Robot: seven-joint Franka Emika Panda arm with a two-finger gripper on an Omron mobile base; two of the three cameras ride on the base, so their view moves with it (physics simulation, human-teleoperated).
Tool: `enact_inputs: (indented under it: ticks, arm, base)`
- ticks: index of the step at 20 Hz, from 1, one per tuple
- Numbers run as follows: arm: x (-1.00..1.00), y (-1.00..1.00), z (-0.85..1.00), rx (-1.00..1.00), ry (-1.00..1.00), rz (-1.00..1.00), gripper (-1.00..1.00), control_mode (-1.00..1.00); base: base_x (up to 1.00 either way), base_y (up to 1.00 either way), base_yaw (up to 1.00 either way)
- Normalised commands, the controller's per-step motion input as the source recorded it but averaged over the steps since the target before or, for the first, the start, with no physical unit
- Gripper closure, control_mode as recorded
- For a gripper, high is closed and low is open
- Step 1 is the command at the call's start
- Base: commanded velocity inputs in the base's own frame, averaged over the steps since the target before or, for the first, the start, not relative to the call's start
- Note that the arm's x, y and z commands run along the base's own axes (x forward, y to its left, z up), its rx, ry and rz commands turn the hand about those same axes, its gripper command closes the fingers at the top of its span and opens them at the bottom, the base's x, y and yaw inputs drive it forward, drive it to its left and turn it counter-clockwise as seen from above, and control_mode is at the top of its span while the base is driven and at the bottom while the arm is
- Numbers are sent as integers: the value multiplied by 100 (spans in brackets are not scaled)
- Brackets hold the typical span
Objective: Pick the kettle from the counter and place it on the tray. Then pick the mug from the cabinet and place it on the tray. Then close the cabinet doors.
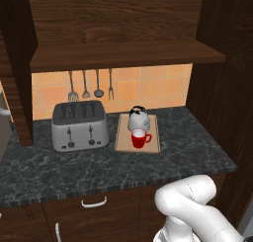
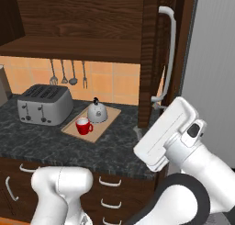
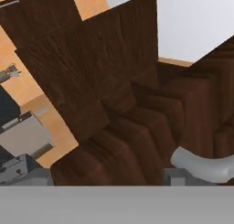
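Note:
The silver kettle (image 1: 139, 119) (image 2: 97, 112) and the red mug (image 1: 140, 138) (image 2: 83, 126) both stand on the tan tray (image 1: 153, 139) (image 2: 107, 119), which lies on the dark counter (image 1: 99, 167). The cabinet (image 1: 118, 48) is open, and its wide shelf is bare. Its right door (image 2: 149, 59) stands open, edge-on, with its silver bar handle (image 2: 170, 54) (image 3: 203, 166) facing me. My gripper (image 2: 156, 122) is close against this door's lower end, just below the handle's foot. Its fingertips show past the white hand, and dark wood fills the hand view.
A boxy silver toaster (image 1: 80, 125) (image 2: 44, 104) stands left of the tray. Utensils (image 1: 90, 85) hang on the tiled wall behind. The left door (image 1: 19, 78) stands open at the left. A grey wall (image 2: 213, 81) rises right of the open door.

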Motion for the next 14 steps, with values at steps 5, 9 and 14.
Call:
enact_inputs:
  ticks: [5,9,14]
  arm:
    - [-7,50,38,-21,-8,7,-100,-100]
    - [-1,56,35,-18,-4,3,-100,-100]
    - [0,60,43,-17,0,0,-100,-100]
  base:
    - [0,0,0]
    - [0,0,0]
    - [0,0,0]
